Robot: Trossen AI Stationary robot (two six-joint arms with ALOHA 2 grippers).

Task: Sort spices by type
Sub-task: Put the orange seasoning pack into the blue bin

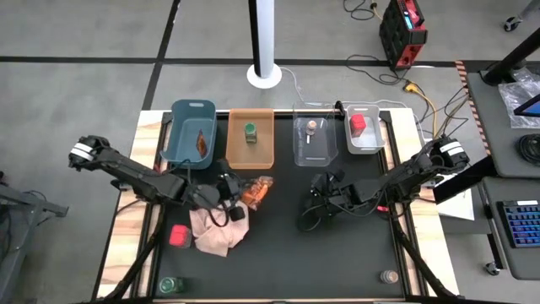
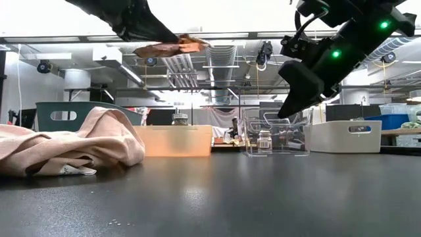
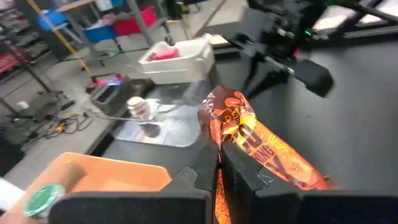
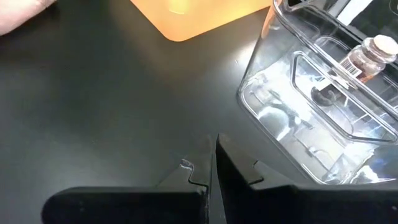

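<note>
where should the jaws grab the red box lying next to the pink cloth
Take the red box across its two opposite flat sides, coming straight down from above. It sits flat on the table left of the pink cloth, with its top face fully exposed. The cloth crowds its right side, so closing along the table's near-far direction looks safest. This is a judgement from the high view alone.
</note>
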